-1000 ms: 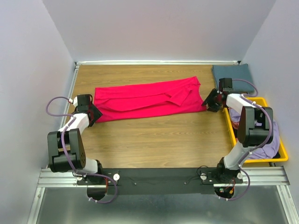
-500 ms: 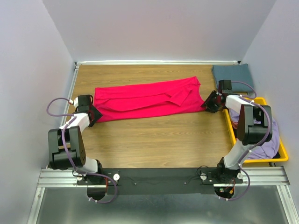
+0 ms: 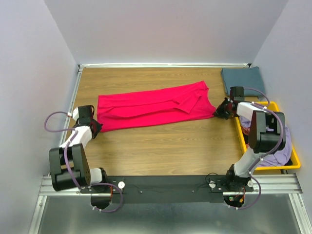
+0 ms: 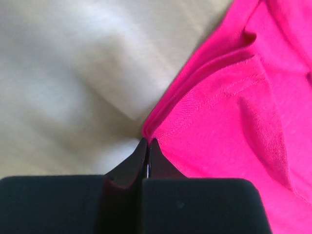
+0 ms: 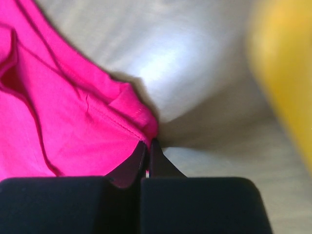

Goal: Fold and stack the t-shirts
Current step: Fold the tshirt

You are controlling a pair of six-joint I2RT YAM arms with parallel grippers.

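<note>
Two arms on show: left arm [image 3: 73, 146] and right arm [image 3: 256, 129], white links between chunky black joint housings. Lilac cables [image 3: 50, 119] loop off each. Black base plate [image 3: 165, 184], silver rail [image 3: 48, 183]. Matte-black fingers [image 4: 124, 170] taper thin.

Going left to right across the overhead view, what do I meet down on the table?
First the left gripper, then the red shirt, then the right gripper, then the yellow bin.

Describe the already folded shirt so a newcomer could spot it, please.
On the wooden table, look to the far right corner, beyond the yellow bin. The slate blue-grey shirt lies there as a compact square, unlike the crimson shirt spread out mid-table.
</note>
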